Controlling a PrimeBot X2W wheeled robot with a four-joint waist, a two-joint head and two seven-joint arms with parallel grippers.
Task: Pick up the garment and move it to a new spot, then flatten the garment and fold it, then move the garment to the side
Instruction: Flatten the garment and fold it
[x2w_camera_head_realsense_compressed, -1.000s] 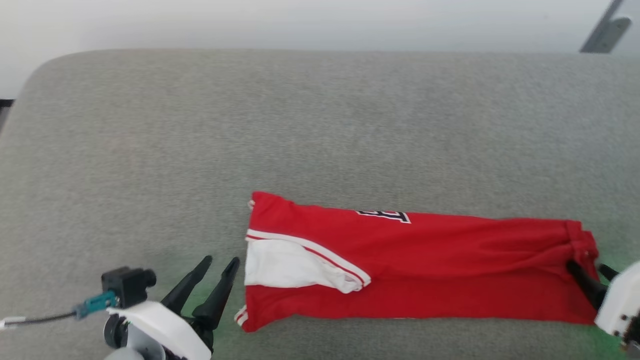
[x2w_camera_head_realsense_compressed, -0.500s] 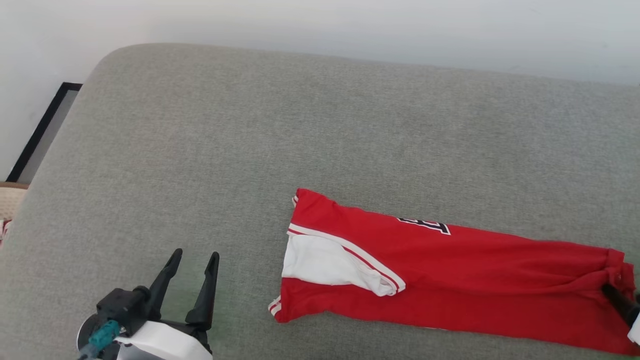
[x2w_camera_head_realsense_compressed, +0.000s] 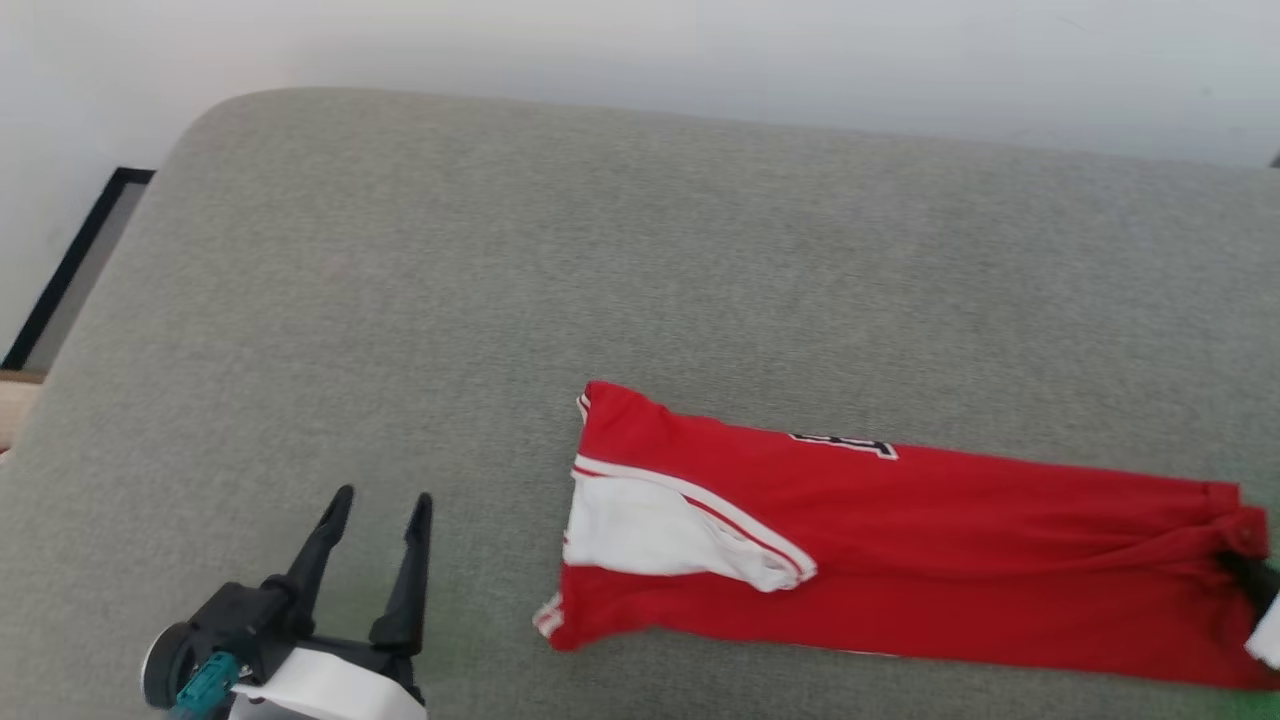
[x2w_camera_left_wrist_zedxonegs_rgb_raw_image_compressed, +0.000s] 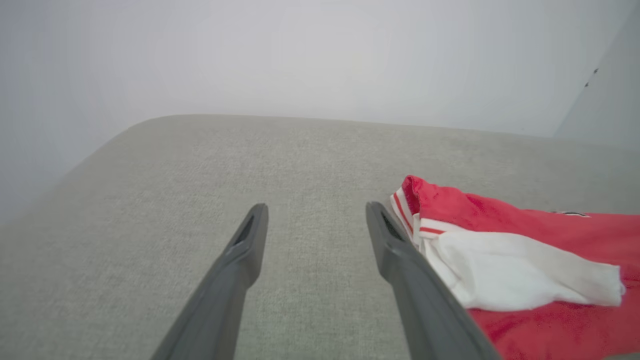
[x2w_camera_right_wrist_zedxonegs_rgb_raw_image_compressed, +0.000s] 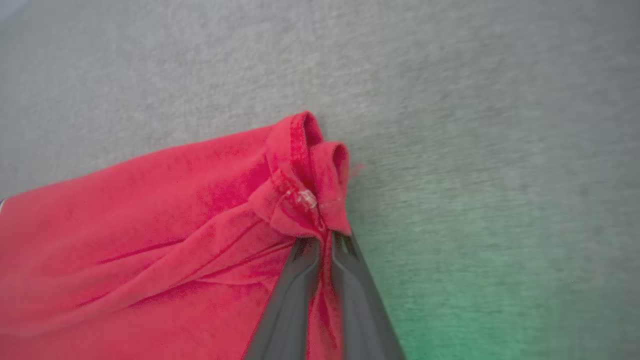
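The garment (x2w_camera_head_realsense_compressed: 940, 560), a red jersey T-shirt folded into a long strip, lies on the grey cushion with a white sleeve (x2w_camera_head_realsense_compressed: 650, 530) on top at its left end and part of the black number at its far edge. My left gripper (x2w_camera_head_realsense_compressed: 378, 498) is open, well left of the garment's left end, with nothing between its fingers (x2w_camera_left_wrist_zedxonegs_rgb_raw_image_compressed: 235, 265); the sleeve (x2w_camera_left_wrist_zedxonegs_rgb_raw_image_compressed: 520, 270) lies just right of it. My right gripper (x2w_camera_right_wrist_zedxonegs_rgb_raw_image_compressed: 324, 240) is shut on the bunched hem of the garment (x2w_camera_right_wrist_zedxonegs_rgb_raw_image_compressed: 150, 240) at the right end; in the head view it sits at the right edge (x2w_camera_head_realsense_compressed: 1250, 580).
The grey cushion (x2w_camera_head_realsense_compressed: 500, 250) stretches wide behind and left of the garment, with a rounded corner at the far left. A pale wall stands behind it. A dark-framed panel (x2w_camera_head_realsense_compressed: 70, 270) leans by the floor at the left.
The head camera has turned left, so the whole picture shifted right. The left gripper has drawn away from the garment's left end. The right gripper has just closed on the hem.
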